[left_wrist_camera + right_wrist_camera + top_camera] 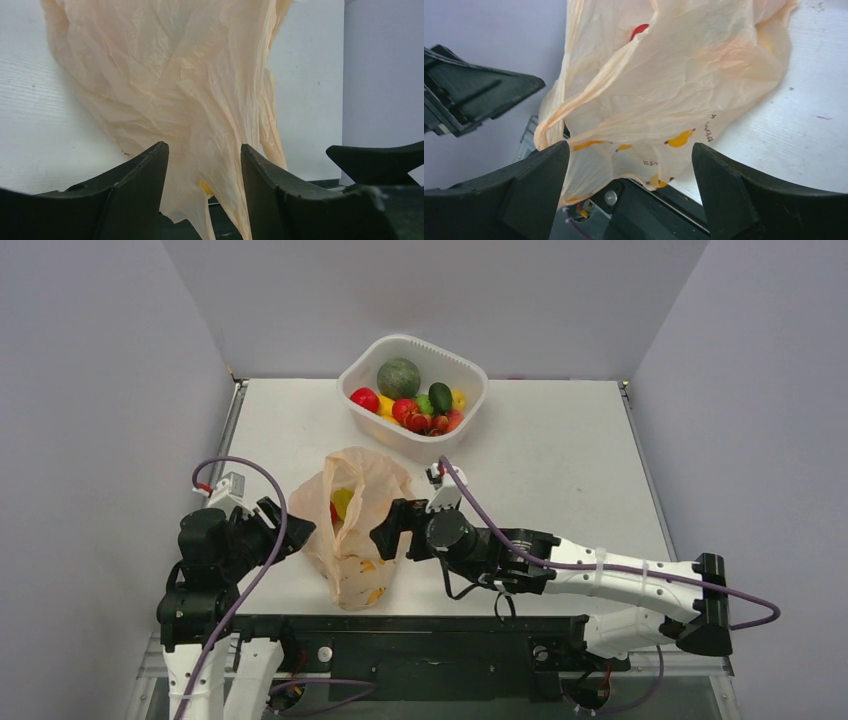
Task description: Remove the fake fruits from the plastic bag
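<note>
The peach-orange plastic bag (pixel 358 540) stands crumpled at the near left of the table, mouth upward. Through its mouth I see a yellow-green fruit (pixel 342 500) and a red piece (pixel 334 513). My left gripper (pixel 297 532) is at the bag's left side, open, with the bag still ahead of its fingers (pixel 145 175). My right gripper (pixel 386 530) is at the bag's right side, wide open and empty. The bag (pixel 664 90) fills the right wrist view just ahead of my right gripper (pixel 630 145), with a red fruit (pixel 640 30) showing at its top.
A white rounded-square tub (pixel 445 352) at the back centre holds a dark-green melon (pixel 398 377) and several small fruits. The black base rail (pixel 420 635) runs along the table's near edge just in front of the bag. Grey walls close in on the left, right and back.
</note>
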